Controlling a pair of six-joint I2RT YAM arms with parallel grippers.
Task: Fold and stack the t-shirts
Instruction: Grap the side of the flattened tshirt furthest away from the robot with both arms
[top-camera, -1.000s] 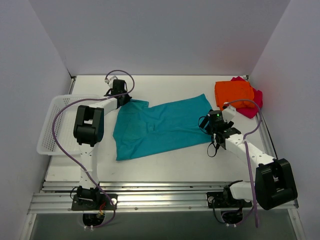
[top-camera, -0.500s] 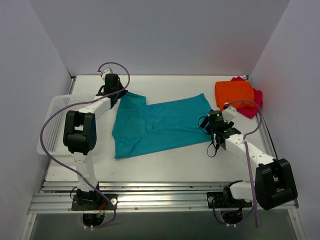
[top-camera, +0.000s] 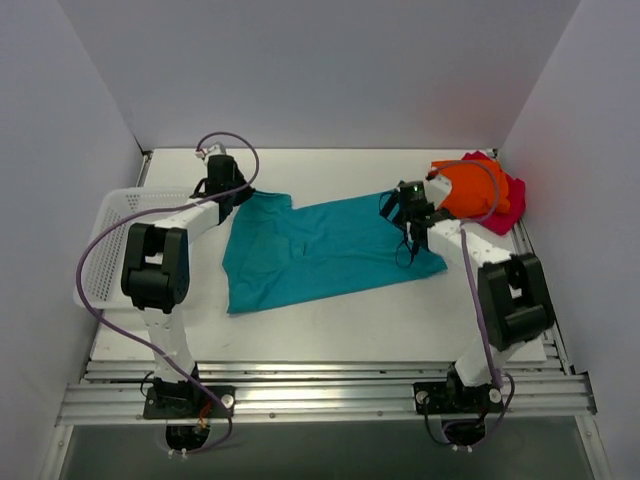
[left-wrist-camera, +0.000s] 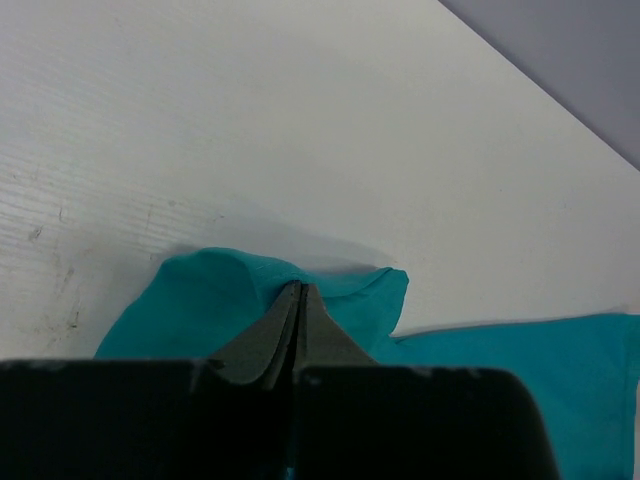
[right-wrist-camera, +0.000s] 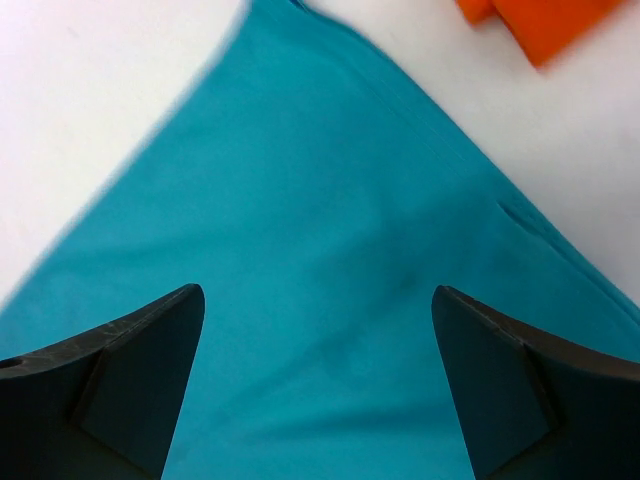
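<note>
The teal-blue t-shirt (top-camera: 320, 250) lies spread across the middle of the table. My left gripper (top-camera: 237, 192) is shut on its far left corner, a bunched teal fold (left-wrist-camera: 215, 300) around the closed fingertips (left-wrist-camera: 297, 290). My right gripper (top-camera: 405, 212) is open and hovers over the shirt's far right part (right-wrist-camera: 330, 260), fingers wide apart, nothing between them. The orange t-shirt (top-camera: 470, 188) lies folded at the far right on top of the magenta-pink t-shirt (top-camera: 508, 210). An orange corner (right-wrist-camera: 540, 20) shows in the right wrist view.
A white mesh basket (top-camera: 105, 245) stands at the left edge of the table. Walls close in on the left, back and right. A purple cable (top-camera: 105, 250) loops beside the left arm.
My right arm has swung back and slightly left from the shirt's right edge to over its far right corner. My left gripper has lifted the shirt's left corner a little.
</note>
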